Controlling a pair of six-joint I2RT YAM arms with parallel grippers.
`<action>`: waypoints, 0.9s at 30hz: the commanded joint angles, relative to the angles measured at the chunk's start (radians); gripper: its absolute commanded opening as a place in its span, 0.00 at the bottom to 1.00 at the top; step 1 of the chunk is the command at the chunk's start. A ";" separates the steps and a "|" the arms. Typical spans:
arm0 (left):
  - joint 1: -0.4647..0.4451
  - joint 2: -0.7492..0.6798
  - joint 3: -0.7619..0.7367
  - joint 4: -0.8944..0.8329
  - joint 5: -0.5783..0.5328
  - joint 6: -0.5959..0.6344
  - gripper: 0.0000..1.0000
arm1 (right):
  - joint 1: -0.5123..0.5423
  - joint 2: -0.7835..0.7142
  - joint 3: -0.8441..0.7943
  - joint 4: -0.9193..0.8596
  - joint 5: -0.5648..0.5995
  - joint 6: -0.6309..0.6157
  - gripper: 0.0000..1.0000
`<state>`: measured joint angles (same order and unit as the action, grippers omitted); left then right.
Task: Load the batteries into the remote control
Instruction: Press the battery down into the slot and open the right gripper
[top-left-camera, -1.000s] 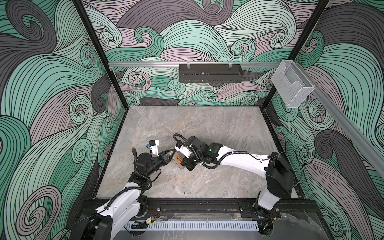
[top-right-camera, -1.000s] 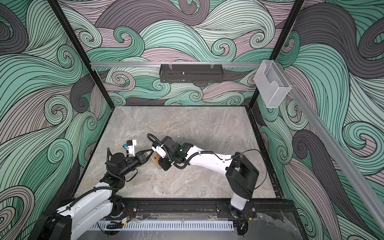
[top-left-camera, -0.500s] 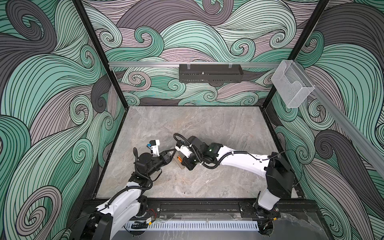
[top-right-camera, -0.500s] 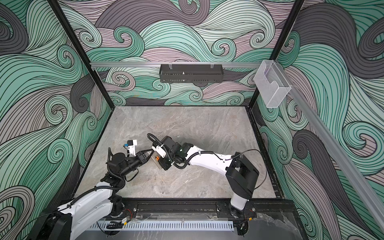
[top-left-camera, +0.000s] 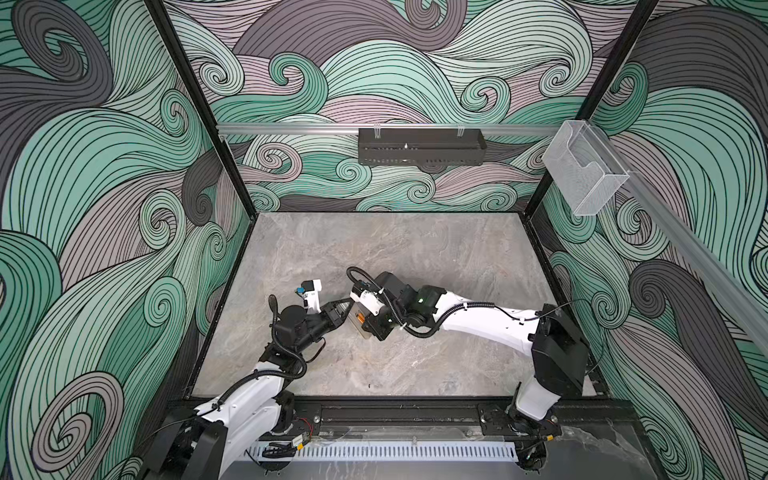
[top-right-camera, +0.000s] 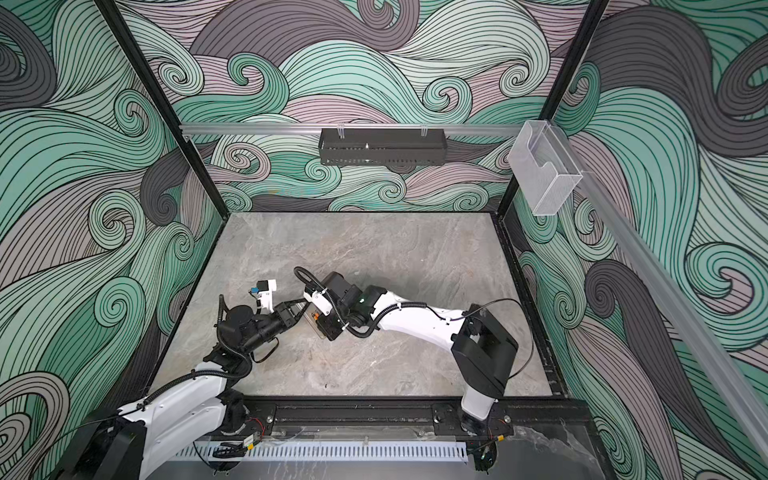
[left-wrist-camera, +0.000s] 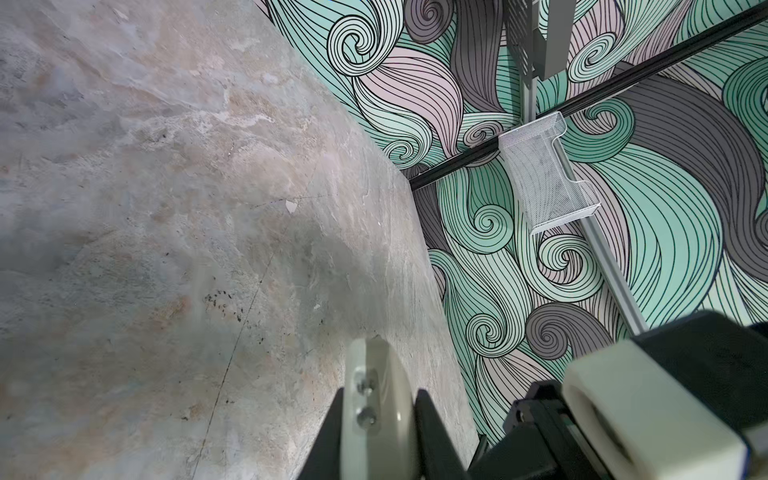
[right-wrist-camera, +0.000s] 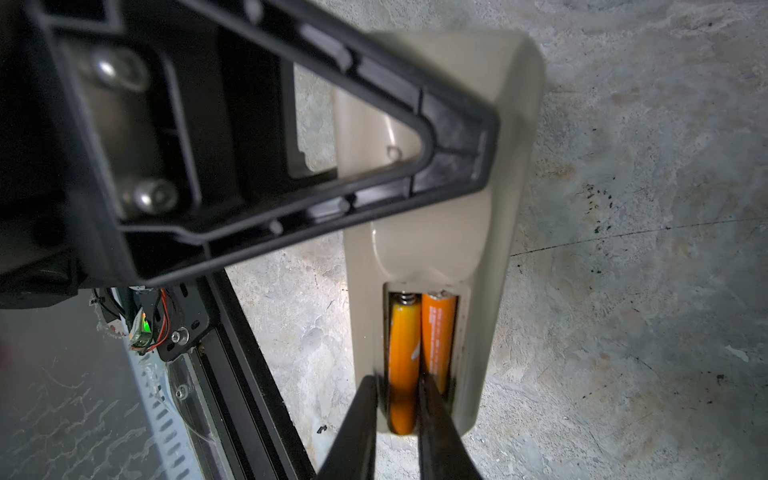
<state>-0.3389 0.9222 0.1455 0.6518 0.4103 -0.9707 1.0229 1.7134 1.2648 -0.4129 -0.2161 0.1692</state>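
Note the left hand (left-wrist-camera: 378, 395) clenched on one end of the remote (right-wrist-camera: 436, 249), bracing it back-up well above the desk (right-wrist-camera: 623, 291) to steady the open compartment for loading. Note the right hand (right-wrist-camera: 397, 380) straddling one battery (right-wrist-camera: 403, 353), seemingly to seat it; cannot tell whether pinching or released. Count two in the compartment, including the second battery (right-wrist-camera: 438, 332) alongside, plus one remote and two hands.
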 joint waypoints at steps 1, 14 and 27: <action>-0.014 0.004 0.019 0.074 0.016 -0.023 0.00 | 0.001 -0.020 0.007 0.019 0.015 0.009 0.23; -0.019 0.018 0.013 0.070 0.019 -0.010 0.00 | 0.001 -0.055 0.011 0.005 0.016 0.013 0.32; -0.019 0.026 0.025 0.052 0.070 -0.011 0.00 | 0.004 -0.193 -0.055 -0.014 0.030 -0.065 0.39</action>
<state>-0.3504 0.9535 0.1455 0.6765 0.4400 -0.9779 1.0237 1.5780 1.2446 -0.4152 -0.2039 0.1513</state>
